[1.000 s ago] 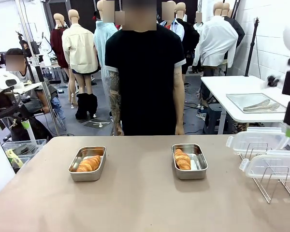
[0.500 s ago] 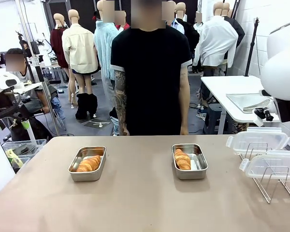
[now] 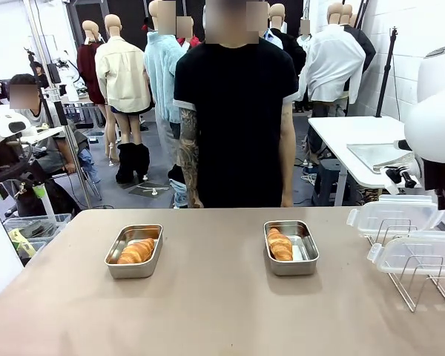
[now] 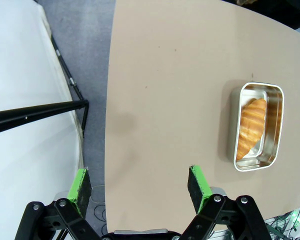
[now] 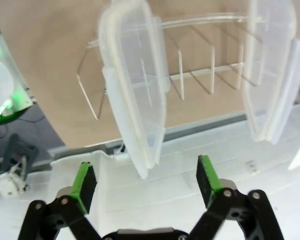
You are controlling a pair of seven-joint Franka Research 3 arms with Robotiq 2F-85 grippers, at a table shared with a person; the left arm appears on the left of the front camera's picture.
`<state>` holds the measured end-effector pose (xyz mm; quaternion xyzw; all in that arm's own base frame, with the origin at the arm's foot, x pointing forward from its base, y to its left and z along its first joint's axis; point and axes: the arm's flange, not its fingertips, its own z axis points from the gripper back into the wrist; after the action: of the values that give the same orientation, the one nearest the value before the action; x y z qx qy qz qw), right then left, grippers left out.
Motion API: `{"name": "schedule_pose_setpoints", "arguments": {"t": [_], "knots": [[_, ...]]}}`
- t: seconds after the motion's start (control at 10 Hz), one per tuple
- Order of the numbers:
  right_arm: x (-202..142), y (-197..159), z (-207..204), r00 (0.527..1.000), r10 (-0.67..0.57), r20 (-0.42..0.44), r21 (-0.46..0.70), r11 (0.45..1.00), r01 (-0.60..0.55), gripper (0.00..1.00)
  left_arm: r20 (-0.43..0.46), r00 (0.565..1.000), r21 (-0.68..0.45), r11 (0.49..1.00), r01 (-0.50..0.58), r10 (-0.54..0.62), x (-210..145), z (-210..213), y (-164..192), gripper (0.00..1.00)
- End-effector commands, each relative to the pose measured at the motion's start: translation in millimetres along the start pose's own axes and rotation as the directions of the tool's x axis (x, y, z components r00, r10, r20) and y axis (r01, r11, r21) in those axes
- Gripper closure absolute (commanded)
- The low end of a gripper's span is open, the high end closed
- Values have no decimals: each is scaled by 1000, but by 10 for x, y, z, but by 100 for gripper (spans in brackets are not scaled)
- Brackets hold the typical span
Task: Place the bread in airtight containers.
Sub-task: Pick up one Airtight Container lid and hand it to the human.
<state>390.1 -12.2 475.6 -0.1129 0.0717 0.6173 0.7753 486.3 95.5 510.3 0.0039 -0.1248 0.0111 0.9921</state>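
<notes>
since the earlier frame, more of the right arm (image 3: 439, 126) is brought into the right side of the front view, and the person (image 3: 237, 111) is shifted slightly to the right.

in the front view, the left croissant (image 3: 136, 251) is laid in the left container (image 3: 133, 270) and the right croissant (image 3: 279, 244) in the right container (image 3: 292, 268), so the placing is judged done. both containers are uncovered and the two clear lids (image 3: 394, 216) are propped on the wire rack (image 3: 423, 285), so the closing is judged left. the left croissant's long axis is angled from near-left to far-right, the right one's from far-left to near-right.

in the left wrist view, the left gripper (image 4: 138, 183) is held wide open and empty over the edge of the table (image 4: 165, 75), well apart from the left container (image 4: 279, 107). its croissant is laid almost along the container's length.

in the right wrist view, the right gripper (image 5: 145, 179) is spread fully with nothing gripped, and a lid on edge is framed beyond its fingers.
</notes>
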Motion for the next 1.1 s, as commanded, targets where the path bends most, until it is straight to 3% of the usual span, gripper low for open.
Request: {"name": "schedule_pose_setpoints", "arguments": {"t": [0.0,0.3,0.8,1.0], "knots": [[31,-52,21,999,-4,36,92,996,0,0,18,1000,6,1000,-19,19,-15,-6,-4,0],[230,-199,-49,994,-90,57,119,989,83,0,18,1000,6,1000,-19,19,-15,-6,-4,0],[496,-316,-241,999,-37,7,179,983,36,0,18,1000,6,1000,-19,19,-15,-6,-4,0],[555,-328,-309,998,-61,-23,153,986,64,0,18,1000,6,1000,-19,19,-15,-6,-4,0]]}}
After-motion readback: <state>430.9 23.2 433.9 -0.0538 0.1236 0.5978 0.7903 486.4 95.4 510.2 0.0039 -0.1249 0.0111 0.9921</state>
